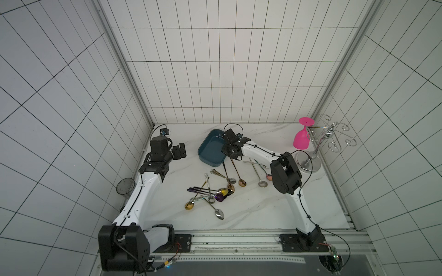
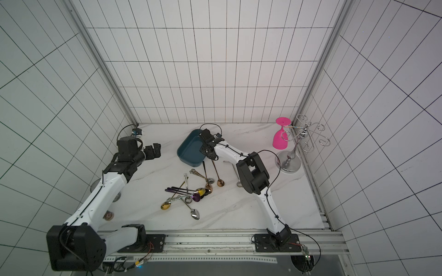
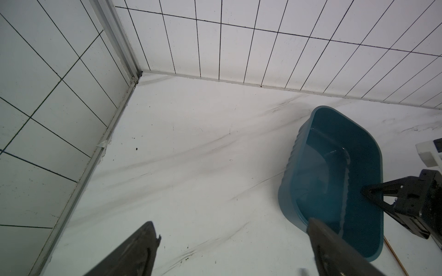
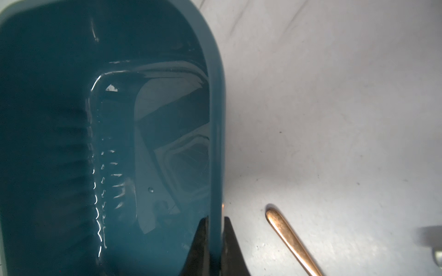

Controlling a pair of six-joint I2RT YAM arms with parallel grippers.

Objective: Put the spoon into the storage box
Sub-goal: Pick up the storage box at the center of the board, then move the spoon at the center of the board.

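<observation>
Right hand (image 4: 215, 221) is clamped shut on the right long wall of the storage box (image 4: 59, 119). One black tapered finger (image 4: 201, 239) sits inside the tub and its partner sits outside, with the rounded rim pinched between them. The box is glossy dark teal plastic with rounded corners, a low wall that is ribbed on its left side, and a smooth floor that mirrors the tiled walls. In both top views it stands askew at the far middle of the white, grey-veined tabletop (image 1: 251, 210).

A slim copper spoon (image 4: 291, 239) lies flat just right of the outer finger, its handle tip near the box wall but not touching it. More metal spoons (image 1: 210, 193) in gold, purple, silver and black lie crossed in a loose heap on the near side of the box, all on the tabletop.

Left hand (image 1: 180, 151) hangs well to the left of the box, its jaws spread wide and holding nothing.

At the far right a pink goblet (image 1: 301, 139) hangs upside down on a chrome wire rack (image 1: 308, 162).
</observation>
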